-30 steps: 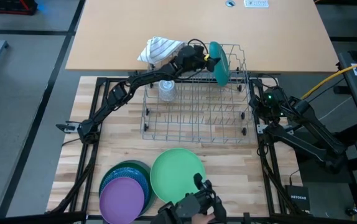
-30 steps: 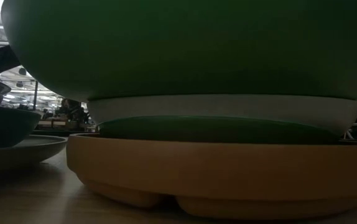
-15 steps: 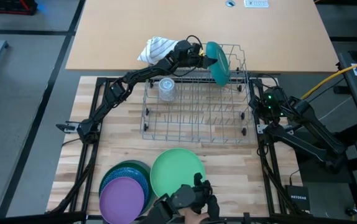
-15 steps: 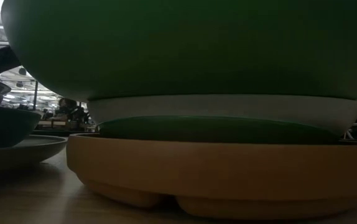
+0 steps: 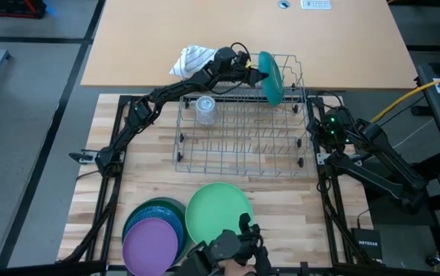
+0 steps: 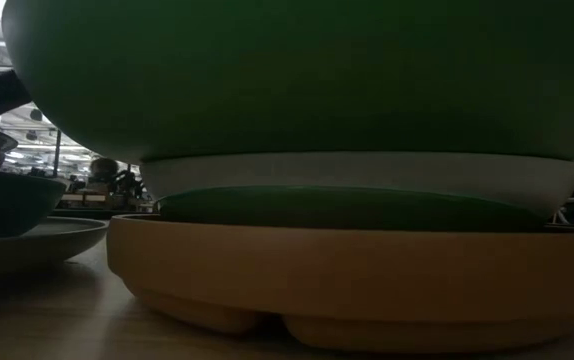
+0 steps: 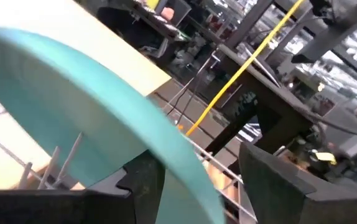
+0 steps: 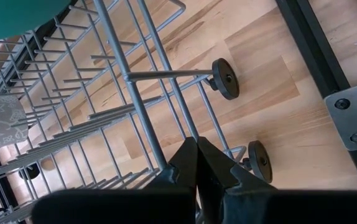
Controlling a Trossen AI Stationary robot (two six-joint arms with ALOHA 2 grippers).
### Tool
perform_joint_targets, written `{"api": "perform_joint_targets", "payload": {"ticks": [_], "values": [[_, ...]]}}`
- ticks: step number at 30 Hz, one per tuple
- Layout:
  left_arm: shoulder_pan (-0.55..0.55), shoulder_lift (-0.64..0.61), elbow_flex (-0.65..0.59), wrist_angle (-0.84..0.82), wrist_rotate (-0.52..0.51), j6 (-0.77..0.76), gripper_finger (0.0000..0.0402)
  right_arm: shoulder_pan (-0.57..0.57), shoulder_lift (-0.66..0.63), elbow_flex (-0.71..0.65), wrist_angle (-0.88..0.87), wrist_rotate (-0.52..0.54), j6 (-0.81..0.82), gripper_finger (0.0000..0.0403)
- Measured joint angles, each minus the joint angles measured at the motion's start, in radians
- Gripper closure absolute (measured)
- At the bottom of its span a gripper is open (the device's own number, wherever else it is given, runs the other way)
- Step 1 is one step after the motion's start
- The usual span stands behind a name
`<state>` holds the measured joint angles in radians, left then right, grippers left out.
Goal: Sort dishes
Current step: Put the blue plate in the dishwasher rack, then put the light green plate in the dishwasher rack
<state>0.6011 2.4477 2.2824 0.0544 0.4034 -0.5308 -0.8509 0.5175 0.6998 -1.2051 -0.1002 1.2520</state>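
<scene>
A teal plate (image 5: 269, 77) stands on edge in the far right corner of the wire dish rack (image 5: 239, 126). My left gripper (image 5: 252, 72) is open just left of it. In the left wrist view the plate's rim (image 7: 166, 140) runs between the two fingers, close beside one finger (image 7: 144, 183). My right gripper (image 8: 196, 163) is shut and empty by the rack's right side (image 5: 316, 134). A light green plate (image 5: 218, 215) tops a stack at the near edge. A purple plate (image 5: 151, 242) tops a second stack to its left. My left gripper stands open astride the teal plate's rim (image 7: 188, 165), coming level from the table's left. The rim lies right beside one finger; I cannot tell whether they touch. The plate stands on edge between the rack's wires.
A clear glass (image 5: 205, 110) stands in the rack's far left part, and a striped cloth (image 5: 195, 59) lies behind it. In the low view the green stack rests on white, dark green and tan dishes (image 6: 347, 270). A dark object (image 5: 231, 251) shows at the near edge.
My left gripper has shifted a little toward the far edge and the left, staying beside the teal plate, which still stands in the rack. The dark object at the near edge has moved slightly left.
</scene>
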Motion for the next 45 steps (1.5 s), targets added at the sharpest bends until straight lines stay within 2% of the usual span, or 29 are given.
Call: {"api": "perform_joint_targets", "payload": {"ticks": [11, 22, 28, 34, 43, 45], "values": [[-0.003, -0.091, 0.0, -0.331, -0.013, 0.189, 0.0208, 0.0, 0.0, 0.0, 0.0, 0.001, -0.001, 0.04], [-0.022, -0.26, 0.001, -0.864, -0.034, 0.537, 0.0208, 0.0, -0.006, 0.0, 0.0, 0.003, -0.023, 0.04], [-0.123, -0.367, 0.001, -1.145, -0.082, 0.718, 0.0208, 0.0, -0.046, 0.061, -0.003, 0.032, -0.057, 0.04], [-0.276, -0.431, 0.001, -1.321, -0.159, 0.771, 0.0208, 0.0, -0.103, 0.162, -0.035, 0.066, -0.057, 0.04], [-0.533, -0.419, -0.003, -1.31, -0.169, 0.821, 0.0208, 0.0, -0.231, 0.199, -0.035, 0.014, -0.056, 0.04], [-0.581, -0.419, -0.031, -1.253, -0.194, 0.835, 0.0208, 0.0, -0.254, 0.2, -0.034, 0.006, -0.054, 0.04]]}}
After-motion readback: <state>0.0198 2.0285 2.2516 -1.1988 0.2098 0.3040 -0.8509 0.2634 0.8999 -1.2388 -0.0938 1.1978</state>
